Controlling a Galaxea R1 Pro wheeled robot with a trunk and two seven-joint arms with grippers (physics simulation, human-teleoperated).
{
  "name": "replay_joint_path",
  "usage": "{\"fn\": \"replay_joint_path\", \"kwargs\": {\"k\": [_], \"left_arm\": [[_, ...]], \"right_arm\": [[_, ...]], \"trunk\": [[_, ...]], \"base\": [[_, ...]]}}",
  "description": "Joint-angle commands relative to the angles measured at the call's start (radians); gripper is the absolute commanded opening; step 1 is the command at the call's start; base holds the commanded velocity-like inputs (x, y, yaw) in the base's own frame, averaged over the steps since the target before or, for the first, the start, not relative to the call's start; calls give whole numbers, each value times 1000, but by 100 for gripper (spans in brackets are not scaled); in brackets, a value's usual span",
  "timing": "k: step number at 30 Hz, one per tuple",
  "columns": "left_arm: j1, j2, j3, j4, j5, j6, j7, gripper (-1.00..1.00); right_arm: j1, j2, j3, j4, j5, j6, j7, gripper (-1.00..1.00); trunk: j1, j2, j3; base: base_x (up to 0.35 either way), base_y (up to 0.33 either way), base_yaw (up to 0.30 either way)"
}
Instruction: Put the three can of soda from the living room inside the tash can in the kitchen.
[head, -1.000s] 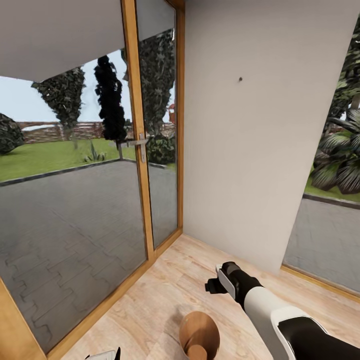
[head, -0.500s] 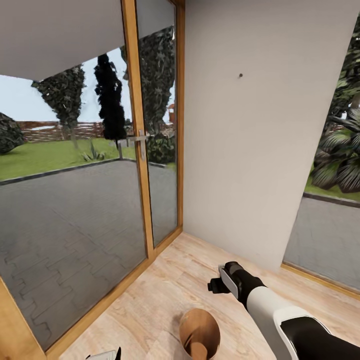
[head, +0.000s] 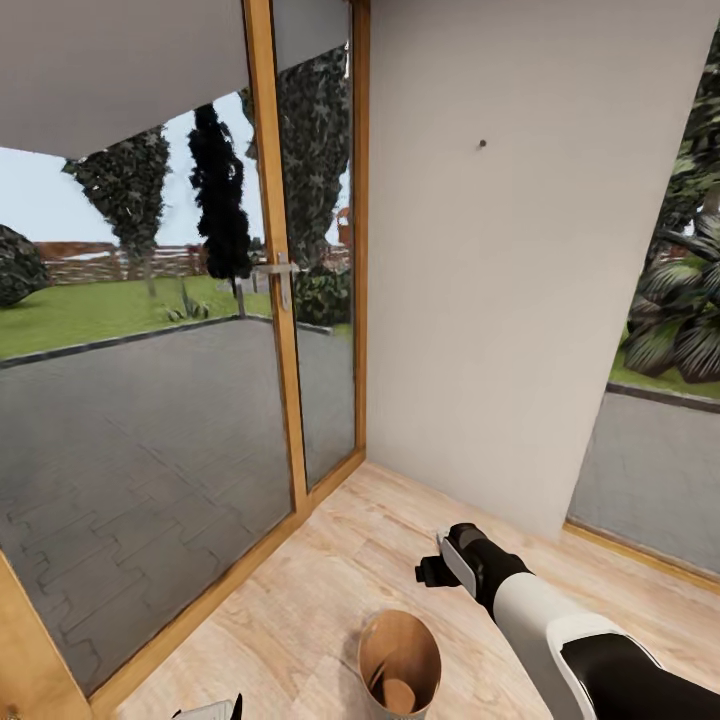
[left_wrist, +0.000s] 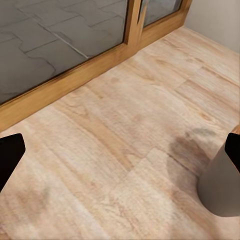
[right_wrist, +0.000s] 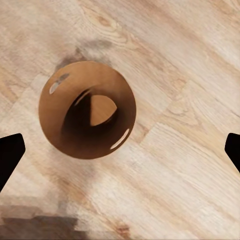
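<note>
Head and both wrist views share the tash can (head: 399, 665) (right_wrist: 88, 109) (left_wrist: 221, 187).

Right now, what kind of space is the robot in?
Likely a bare corner of a house interior beside a garden: pale wood plank floor, tall wood-framed glass doors facing a paved patio, and a plain white wall. A small round orange-brown-lined bin stands on the floor.

Upright grey tash can (head: 400, 664), orange-brown inside, on plank floor.
</note>
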Motion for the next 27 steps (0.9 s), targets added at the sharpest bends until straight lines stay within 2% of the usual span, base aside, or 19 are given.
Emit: {"fn": "replay_joint_path", "kwargs": {"k": [1, 27], "left_arm": [[0, 0, 0, 0, 0, 0, 0, 100], [0, 0, -1, 1, 0, 1, -1, 100]], "right_arm": [[0, 0, 0, 0, 0, 0, 0, 100], [0, -1, 0, 0, 0, 0, 3, 100]], "trunk": [[4, -7, -3], [104, -189, -85]], "base": [[0, 0, 0], [0, 0, 0]]}}
